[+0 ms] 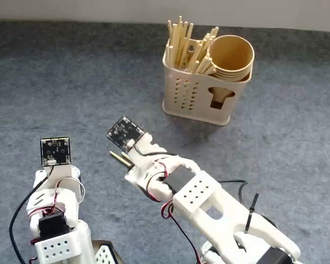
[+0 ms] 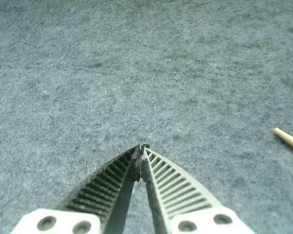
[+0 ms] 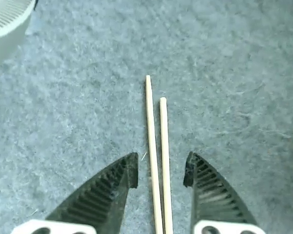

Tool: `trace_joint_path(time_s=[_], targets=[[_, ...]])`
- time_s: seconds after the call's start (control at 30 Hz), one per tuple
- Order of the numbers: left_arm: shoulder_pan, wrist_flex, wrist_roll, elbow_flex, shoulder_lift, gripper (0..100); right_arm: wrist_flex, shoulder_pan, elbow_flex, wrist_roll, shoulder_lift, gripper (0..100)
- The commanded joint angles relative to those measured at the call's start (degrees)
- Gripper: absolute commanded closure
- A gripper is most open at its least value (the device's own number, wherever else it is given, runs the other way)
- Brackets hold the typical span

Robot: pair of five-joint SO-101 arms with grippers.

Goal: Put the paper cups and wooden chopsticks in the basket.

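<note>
Two wooden chopsticks [image 3: 156,146] lie side by side on the grey carpet, running between the fingers of my right gripper [image 3: 161,168], which is open around them without touching. In the high view their ends [image 1: 120,159] poke out from under the right arm [image 1: 170,181]. The cream basket [image 1: 192,102] stands at the back, holding many chopsticks [image 1: 187,44] and stacked paper cups [image 1: 231,55]. My left gripper [image 2: 141,148] is shut on nothing, low over bare carpet. The tip of a chopstick [image 2: 289,140] lies on the carpet off to one side of it.
The left arm [image 1: 55,220] sits at the front left corner of the carpet. A white ribbed part [image 3: 7,19] shows at the corner of the right wrist view. Open carpet lies between the arms and the basket.
</note>
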Motion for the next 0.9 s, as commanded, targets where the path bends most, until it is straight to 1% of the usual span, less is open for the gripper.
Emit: trace_joint_path(time_s=[0.0,0.2,0.33,0.43,0.6,0.8,0.87], targets=[[-0.5,-0.9,0.5,1.1,-0.4,98,-5.0,-0.7,2.9,0.8,-0.9,83.2],[-0.4,-0.9,0.5,1.1,-0.4,98,-7.5,-0.6,3.6,0.8,0.8,83.2],[-0.4,-0.9,0.5,1.1,-0.4,98,-7.6,-0.2,2.9,1.0,10.9,83.2],[-0.3,-0.9,0.5,1.1,-0.4,98,-7.3,0.7,-2.2,1.1,17.9,83.2],[-0.4,-0.9,0.5,1.1,-0.4,98,-7.3,2.3,-8.2,1.1,24.0,83.2],[-0.5,-0.9,0.5,1.1,-0.4,98,-7.3,2.4,-8.9,1.1,32.3,83.6],[-0.5,-0.9,0.5,1.1,-0.4,98,-5.3,2.6,-8.9,1.1,34.2,84.5]])
